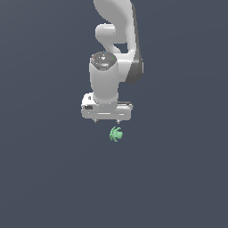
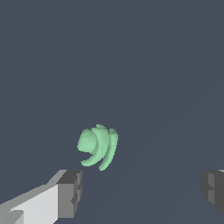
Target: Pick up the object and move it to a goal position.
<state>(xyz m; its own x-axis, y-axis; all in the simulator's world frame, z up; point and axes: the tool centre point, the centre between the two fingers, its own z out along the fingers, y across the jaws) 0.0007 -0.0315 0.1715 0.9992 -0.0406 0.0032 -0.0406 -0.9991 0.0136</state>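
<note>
The object (image 1: 116, 133) is a small mint-green lump with several curved lobes, lying on the dark grey floor just in front of the white arm's hand. In the wrist view the object (image 2: 98, 146) lies ahead of the fingers, closer to one grey pad (image 2: 70, 192) than to the other pad (image 2: 213, 189). My gripper (image 1: 106, 121) hangs above and slightly to the exterior view's left of the object, with its jaws spread wide and nothing between them. The gripper (image 2: 141, 192) does not touch the object.
Only the flat dark grey floor (image 1: 178, 178) surrounds the object. The white arm (image 1: 113, 53) rises behind the gripper toward the exterior view's top edge.
</note>
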